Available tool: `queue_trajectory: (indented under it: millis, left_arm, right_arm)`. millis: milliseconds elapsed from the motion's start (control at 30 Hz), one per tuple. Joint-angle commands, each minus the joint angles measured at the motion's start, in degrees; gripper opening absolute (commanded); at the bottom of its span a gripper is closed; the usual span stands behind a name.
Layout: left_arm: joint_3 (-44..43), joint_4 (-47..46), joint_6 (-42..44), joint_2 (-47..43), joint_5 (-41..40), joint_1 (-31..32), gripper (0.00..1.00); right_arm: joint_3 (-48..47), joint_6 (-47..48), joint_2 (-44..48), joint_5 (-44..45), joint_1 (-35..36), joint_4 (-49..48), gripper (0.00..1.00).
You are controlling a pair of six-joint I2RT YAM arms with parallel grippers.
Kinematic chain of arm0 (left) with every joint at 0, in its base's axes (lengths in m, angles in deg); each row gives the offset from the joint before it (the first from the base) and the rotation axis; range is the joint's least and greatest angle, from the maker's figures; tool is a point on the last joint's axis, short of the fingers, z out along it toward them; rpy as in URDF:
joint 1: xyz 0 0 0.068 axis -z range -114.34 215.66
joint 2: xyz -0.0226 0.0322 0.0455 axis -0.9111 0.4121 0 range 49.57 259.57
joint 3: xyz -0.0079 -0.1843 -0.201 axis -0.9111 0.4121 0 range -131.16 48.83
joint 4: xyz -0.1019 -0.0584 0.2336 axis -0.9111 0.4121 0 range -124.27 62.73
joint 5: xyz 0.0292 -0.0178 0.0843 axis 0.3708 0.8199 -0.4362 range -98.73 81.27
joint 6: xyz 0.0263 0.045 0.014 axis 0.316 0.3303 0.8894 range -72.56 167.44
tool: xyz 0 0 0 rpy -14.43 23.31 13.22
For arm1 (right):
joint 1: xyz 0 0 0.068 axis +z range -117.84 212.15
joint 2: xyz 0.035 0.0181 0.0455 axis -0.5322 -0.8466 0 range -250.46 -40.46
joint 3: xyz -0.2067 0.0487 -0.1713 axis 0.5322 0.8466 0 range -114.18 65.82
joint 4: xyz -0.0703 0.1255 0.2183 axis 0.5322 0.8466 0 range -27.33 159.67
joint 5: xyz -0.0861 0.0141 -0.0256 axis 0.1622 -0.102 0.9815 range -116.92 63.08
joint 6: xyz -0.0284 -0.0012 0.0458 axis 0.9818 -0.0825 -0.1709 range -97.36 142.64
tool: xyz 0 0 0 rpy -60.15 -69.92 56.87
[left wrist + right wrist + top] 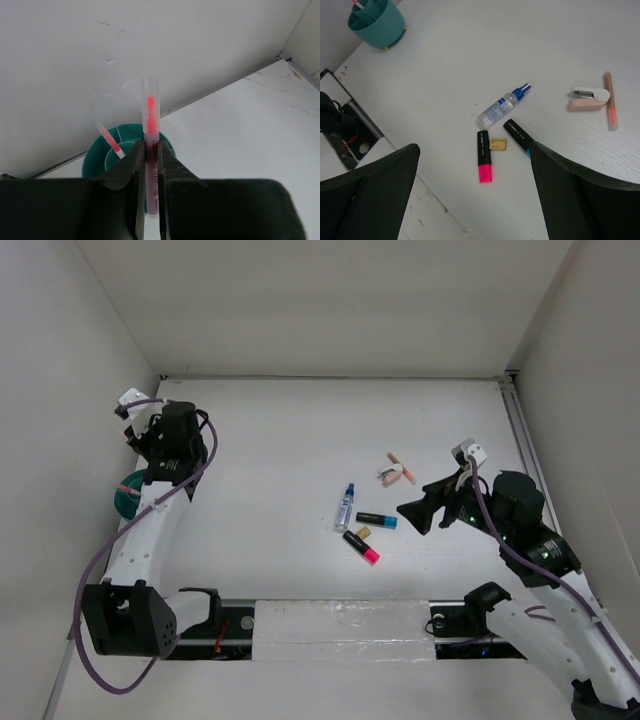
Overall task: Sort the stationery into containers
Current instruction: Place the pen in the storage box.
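Left jaws: clamped on the thin pink pen (151, 115), held lengthwise above the teal organizer (95, 157), seemingly toward its right side.
Risk: if released off-centre, the pen may strike a divider or the rim and tip out onto the counter (240, 130).
Pen: slim, translucent, barcode label; likely slippery.
Second pink pen (111, 140): standing tilted inside the organizer.
Right jaws: wide, empty, well apart from the organizer.

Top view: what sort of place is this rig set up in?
Probably a lab test cell, not an office: a white table boxed in by plain white walls, two arms bolted at its near edge, and only some scattered stationery.
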Motion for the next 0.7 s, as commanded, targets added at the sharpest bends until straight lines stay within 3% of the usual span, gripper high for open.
queue_trajectory:
  millis: [0, 200, 667]
  left_arm:
    - [1.95, -6.97, 6.74, -2.34, -1.08, -1.7, 0.0]
    - [3.37, -13.31, 10.62, -1.64, 3.5, -5.48, 0.0]
    - [8.37, -15.86, 5.96, 3.2, -1.42, -6.01, 0.0]
  right_arm:
    - [-0.63, 0.11, -0.78, -2.03, -0.27, -3.77, 0.97]
    - [-0.63, -0.41, -1.4, -2.56, 0.26, -4.3, 0.96]
    - [-0.1, -3.5, -7.2, -2.81, 0.26, -8.78, 0.95]
